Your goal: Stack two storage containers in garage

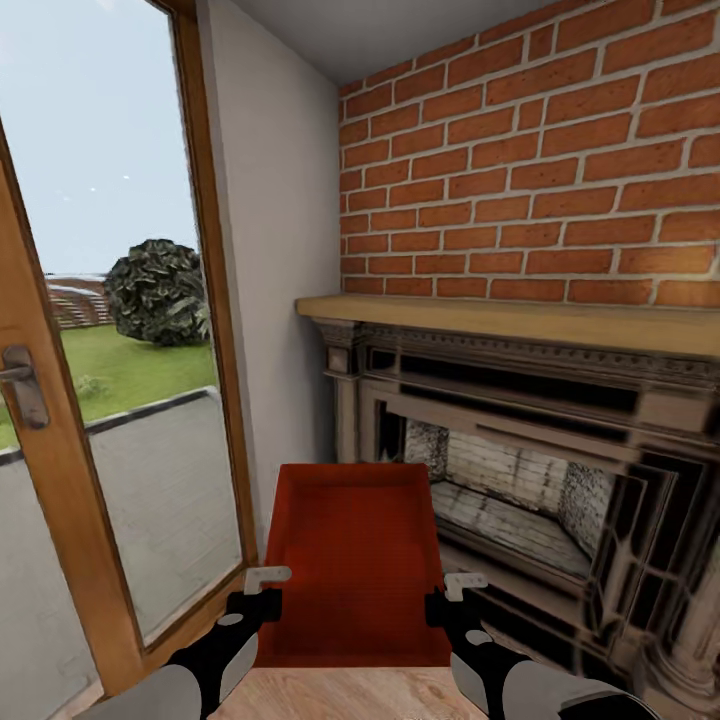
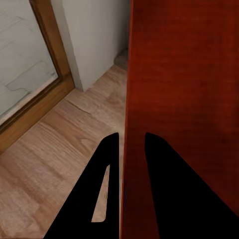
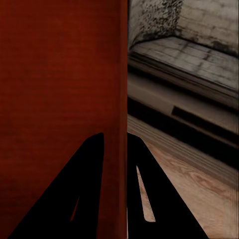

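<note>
Holding one bin at the living-room fireplace.

I see the brick fireplace (image 1: 560, 420) to my right and the glass door (image 1: 110, 400) to my left; between them the storage container (image 1: 352, 560) hangs over the wood floor (image 2: 55, 149), my left gripper (image 2: 131, 149) and right gripper (image 3: 115, 147) each pinching a side wall.

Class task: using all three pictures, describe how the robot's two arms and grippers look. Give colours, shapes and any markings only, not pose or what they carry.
Both arms have smooth light-grey forearms ending in glossy black wrist sections. The left gripper and right gripper have black bodies topped by small pale-grey blocks. In the wrist views, the fingers are flat, black, tapering blades, some with a narrow slot through them. No cables or markings are visible.
</note>
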### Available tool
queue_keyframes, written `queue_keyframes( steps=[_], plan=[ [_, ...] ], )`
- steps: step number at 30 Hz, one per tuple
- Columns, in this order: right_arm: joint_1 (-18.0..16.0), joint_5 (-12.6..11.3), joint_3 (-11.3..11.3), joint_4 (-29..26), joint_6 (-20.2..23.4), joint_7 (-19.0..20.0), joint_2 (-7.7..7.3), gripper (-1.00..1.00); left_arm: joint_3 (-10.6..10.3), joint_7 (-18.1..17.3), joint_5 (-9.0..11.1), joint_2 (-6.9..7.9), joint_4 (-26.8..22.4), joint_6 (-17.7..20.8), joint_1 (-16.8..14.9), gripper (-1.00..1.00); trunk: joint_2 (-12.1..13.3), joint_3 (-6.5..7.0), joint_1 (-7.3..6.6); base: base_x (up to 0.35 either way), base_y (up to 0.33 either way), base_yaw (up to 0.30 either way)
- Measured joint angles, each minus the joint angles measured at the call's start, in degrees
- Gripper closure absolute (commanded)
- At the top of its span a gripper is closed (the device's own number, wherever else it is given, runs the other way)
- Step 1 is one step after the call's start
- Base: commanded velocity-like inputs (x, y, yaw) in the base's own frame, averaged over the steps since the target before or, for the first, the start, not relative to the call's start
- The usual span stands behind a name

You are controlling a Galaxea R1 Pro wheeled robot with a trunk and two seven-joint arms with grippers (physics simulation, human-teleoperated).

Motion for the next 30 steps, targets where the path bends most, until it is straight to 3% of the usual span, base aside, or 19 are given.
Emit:
queue_keyframes(
  steps=[12, 22, 30],
  plan=[
    [0.00, 0.01, -0.05, 0.02, 0.01, 0.23, -0.14, 1.00, -0.02, 0.17, 0.02, -0.13, 0.03, -0.01, 0.02, 1.00, 0.00, 0.00, 0.00, -0.010, 0.000, -0.248],
    [0.00, 0.02, -0.08, 0.01, 0.02, 0.31, -0.19, 1.00, -0.07, 0.25, 0.04, -0.17, 0.01, 0.00, 0.02, 1.00, 0.00, 0.00, 0.03, -0.276, 0.000, -0.018],
    [0.00, -0.03, 0.06, 0.00, 0.00, 0.00, 0.00, 1.00, -0.05, 0.02, 0.08, 0.00, 0.00, -0.02, 0.01, 1.00, 0.00, 0.00, 0.01, -0.225, 0.000, -0.211]
  ],
)
